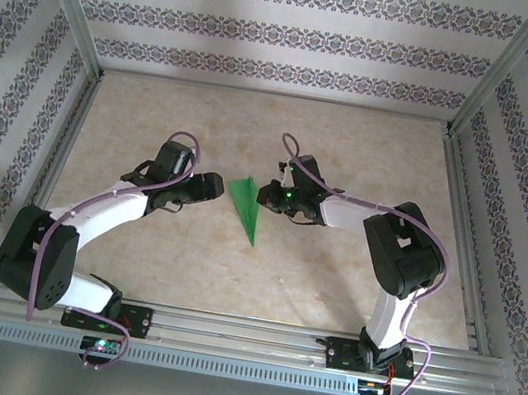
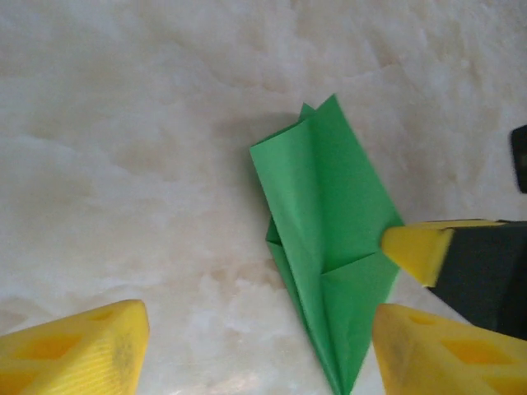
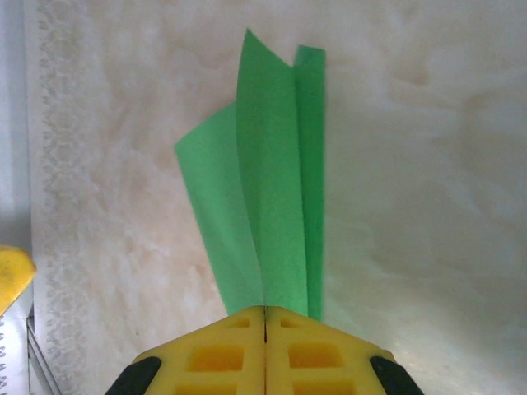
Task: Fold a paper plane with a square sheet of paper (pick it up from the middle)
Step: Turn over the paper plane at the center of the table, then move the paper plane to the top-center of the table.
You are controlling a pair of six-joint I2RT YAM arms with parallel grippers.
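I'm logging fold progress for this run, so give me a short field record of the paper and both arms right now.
paper: paper plane, green, folded to a narrow dart with layered flaps
flaps: spread apart, not pressed flat
held by: right gripper, jaws shut on the dart's edge
left gripper: jaws open, beside the dart's wide end, not gripping
surface: table, pale and marbled
paper touching table: cannot tell

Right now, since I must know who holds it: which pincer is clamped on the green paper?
The right pincer: it is shut on the paper plane, while the left pincer stands open.
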